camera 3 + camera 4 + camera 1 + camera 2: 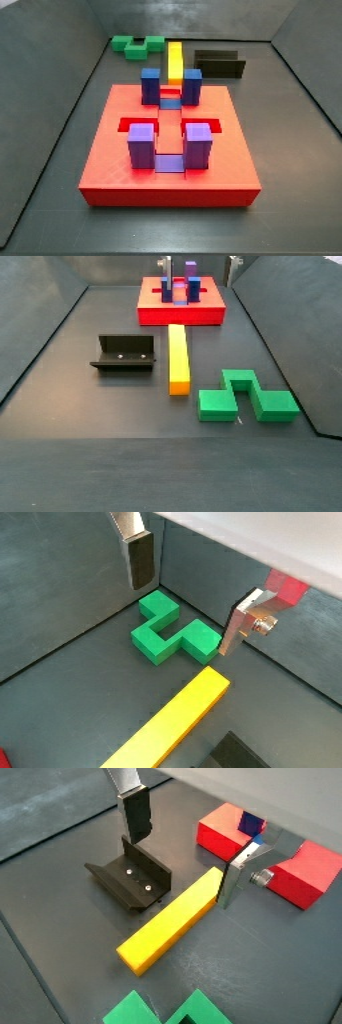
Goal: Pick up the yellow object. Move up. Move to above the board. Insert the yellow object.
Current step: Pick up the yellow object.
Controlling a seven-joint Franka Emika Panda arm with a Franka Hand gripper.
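The yellow object (178,356) lies flat on the dark floor between the black fixture (123,353) and the green block (243,396). It also shows in both wrist views (174,727) (174,918) and behind the board in a side view (175,60). The board (114,165) is a red slab with blue-purple posts (140,145). It shows at the far end in a side view (154,311) and partly in a wrist view (310,873). My gripper (187,592) (187,843) is open and empty, well above the floor near one end of the bar. Both fingers show at the frame edge.
The green block (167,632) (138,44) lies to one side of the bar, the fixture (131,878) (219,64) to the other. Dark walls (54,326) enclose the floor.
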